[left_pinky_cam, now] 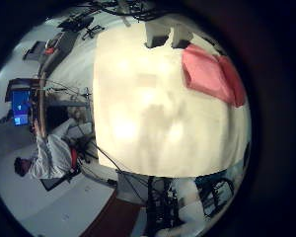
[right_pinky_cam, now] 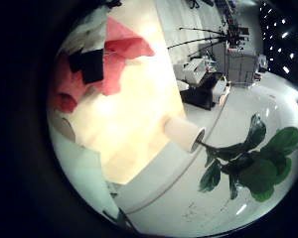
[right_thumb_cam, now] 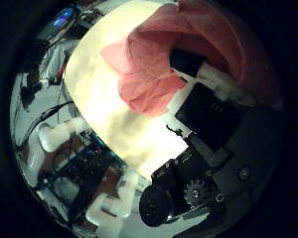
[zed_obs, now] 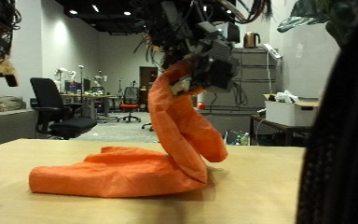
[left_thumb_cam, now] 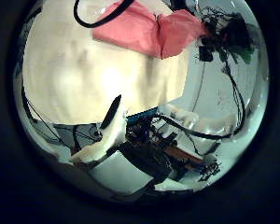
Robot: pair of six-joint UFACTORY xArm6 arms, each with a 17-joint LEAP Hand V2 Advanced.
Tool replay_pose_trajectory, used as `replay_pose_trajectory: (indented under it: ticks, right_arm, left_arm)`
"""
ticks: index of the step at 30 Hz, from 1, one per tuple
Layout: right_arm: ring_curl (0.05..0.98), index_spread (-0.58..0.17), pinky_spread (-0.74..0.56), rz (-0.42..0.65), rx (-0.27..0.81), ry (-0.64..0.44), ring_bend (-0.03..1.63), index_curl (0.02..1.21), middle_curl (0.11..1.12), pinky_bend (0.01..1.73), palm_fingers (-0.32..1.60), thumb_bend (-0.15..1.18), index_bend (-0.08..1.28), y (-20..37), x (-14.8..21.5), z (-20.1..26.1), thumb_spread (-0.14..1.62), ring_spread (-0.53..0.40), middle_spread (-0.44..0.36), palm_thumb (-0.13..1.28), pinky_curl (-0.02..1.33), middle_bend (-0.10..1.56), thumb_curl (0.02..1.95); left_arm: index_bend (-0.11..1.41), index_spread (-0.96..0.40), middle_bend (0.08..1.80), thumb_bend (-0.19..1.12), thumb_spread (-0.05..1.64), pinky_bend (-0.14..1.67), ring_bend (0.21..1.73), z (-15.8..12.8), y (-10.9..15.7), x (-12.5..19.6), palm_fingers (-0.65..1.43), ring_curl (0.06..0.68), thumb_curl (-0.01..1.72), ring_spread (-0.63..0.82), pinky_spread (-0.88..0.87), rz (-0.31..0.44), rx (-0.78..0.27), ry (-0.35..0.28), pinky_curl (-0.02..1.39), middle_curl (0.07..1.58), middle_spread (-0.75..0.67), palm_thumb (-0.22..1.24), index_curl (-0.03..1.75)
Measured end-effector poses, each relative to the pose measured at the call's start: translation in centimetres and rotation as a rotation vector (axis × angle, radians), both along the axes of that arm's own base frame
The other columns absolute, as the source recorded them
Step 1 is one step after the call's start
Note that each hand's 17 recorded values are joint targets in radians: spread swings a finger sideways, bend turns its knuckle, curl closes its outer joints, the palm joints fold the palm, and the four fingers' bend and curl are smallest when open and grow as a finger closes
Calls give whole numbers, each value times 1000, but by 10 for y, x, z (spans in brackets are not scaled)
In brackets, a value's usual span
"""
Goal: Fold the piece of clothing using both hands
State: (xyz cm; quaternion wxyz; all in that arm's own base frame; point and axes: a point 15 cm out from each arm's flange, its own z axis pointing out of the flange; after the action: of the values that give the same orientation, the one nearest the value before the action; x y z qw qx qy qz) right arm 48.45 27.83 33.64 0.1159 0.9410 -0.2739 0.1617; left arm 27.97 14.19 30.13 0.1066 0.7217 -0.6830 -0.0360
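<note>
Orange garment (zed_obs: pixel 167 140) lifted by hand (zed_obs: pixel 194 51), rest on table (zed_obs: pixel 55 210)

Black office chair (zed_obs: pixel 51 105) beyond wooden table (zed_obs: pixel 266 187)

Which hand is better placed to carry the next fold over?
Right. The right hand has its fingers gripping the orange garment, part lifted off the table; the left hand views it from farther away.

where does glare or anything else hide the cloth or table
Left little finger view: glare washes out the table, the cloth reads plainly. Right thumb view: the right hand covers part of the cloth. Outside view: a dark shape blocks one edge.
</note>
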Motion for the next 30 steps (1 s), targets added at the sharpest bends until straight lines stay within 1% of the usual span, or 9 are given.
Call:
replay_pose_trajectory:
  ticks: [8,12,14,17,21,22,25,26,30]
  right_arm:
    - [678,-219,-238,100,107,-104,1377,762,703,1226,1150,-17,1163,64,11,-2,897,-205,-104,1100,837,1357,888]
    - [669,-222,-255,139,148,-127,1375,757,693,1206,1144,-44,1147,92,17,-17,926,-207,-109,1001,826,1335,848]
    - [653,-228,-291,156,153,-127,1364,746,679,1177,1122,-59,1104,104,16,-29,958,-210,-116,935,798,1302,794]
    - [621,-263,-386,174,153,-121,1333,728,655,1135,1067,-32,972,115,12,-38,998,-231,-131,917,740,1235,734]
    - [592,-323,-529,185,158,-115,1294,719,634,1080,886,-17,808,119,11,-42,1025,-270,-171,927,671,1118,679]
    - [588,-331,-541,185,161,-113,1292,716,630,1076,875,-15,790,119,11,-42,1026,-273,-178,931,662,1105,676]
    - [569,-367,-583,180,182,-97,1250,719,610,1044,681,-14,721,121,8,-41,1020,-311,-207,958,628,1000,659]
    - [540,-382,-553,178,192,-89,1187,718,604,982,571,-15,727,122,6,-41,1014,-334,-215,964,603,988,656]
    - [494,-406,-434,176,242,-31,1064,726,587,951,312,-24,706,123,1,-45,987,-342,-236,954,599,894,643]
  left_arm:
    - [175,12,180,-20,1110,312,427,-2,10,-13,98,222,293,441,434,21,-1,-6,318,296,211,459,343]
    - [175,12,182,-20,1110,312,426,-1,12,-15,99,221,292,437,431,26,0,-12,317,296,211,459,343]
    - [175,12,182,-20,1110,312,426,-3,11,-17,99,221,292,436,430,24,-5,-9,317,296,211,459,342]
    - [177,12,181,-20,1110,311,428,-5,12,-19,100,221,292,439,430,25,-1,-6,316,295,211,459,343]
    - [174,12,181,-19,1108,309,432,-6,17,-23,103,222,294,439,429,35,-2,-2,315,297,210,463,343]
    - [174,12,181,-19,1108,309,433,-7,17,-23,103,222,295,439,429,35,-2,-1,315,297,210,464,343]
    - [174,12,181,-20,1106,309,435,-7,22,-23,103,222,296,439,429,39,-2,-6,315,297,210,465,344]
    - [174,12,182,-20,1106,309,435,-7,24,-24,103,222,296,438,429,44,-1,-7,315,297,210,465,344]
    - [174,12,182,-20,1106,309,436,-5,28,-25,102,222,297,438,429,56,2,-13,314,298,210,465,344]
